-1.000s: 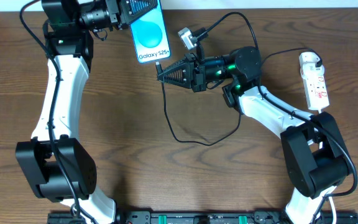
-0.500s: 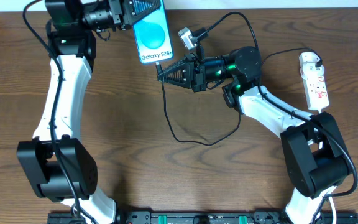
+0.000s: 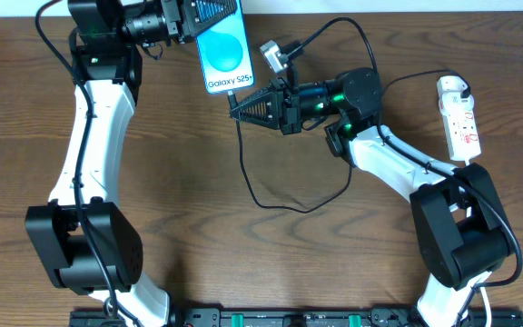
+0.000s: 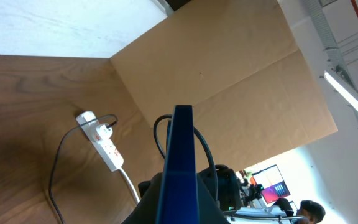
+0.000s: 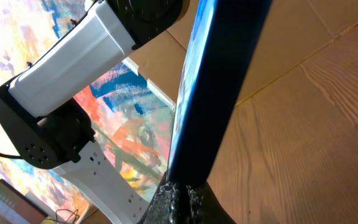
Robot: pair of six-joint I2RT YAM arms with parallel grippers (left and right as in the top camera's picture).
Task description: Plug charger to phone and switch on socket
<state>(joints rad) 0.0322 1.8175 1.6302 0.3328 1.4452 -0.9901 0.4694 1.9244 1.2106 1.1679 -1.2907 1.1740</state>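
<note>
The phone point(image 3: 223, 53) has a bright blue screen with "Galaxy S25" text. My left gripper point(image 3: 192, 18) is shut on its top end and holds it above the table at the far edge. In the left wrist view the phone point(image 4: 180, 168) shows edge-on between the jaws. My right gripper point(image 3: 235, 102) is shut on the plug tip of the thin black charger point(image 3: 271, 202) and holds that tip right at the phone's bottom edge point(image 5: 216, 93). The cable loops over the table to a white plug in the white socket point(image 3: 459, 118) at the right, which also shows in the left wrist view point(image 4: 104, 144).
The socket's thick white cord point(image 3: 423, 163) runs down past my right arm. A small silver camera point(image 3: 275, 56) sits on my right wrist beside the phone. A brown cardboard wall point(image 4: 229, 81) stands on each side of the table.
My left gripper has moved the phone slightly right and down, closer to the plug tip. The right arm has held still.
</note>
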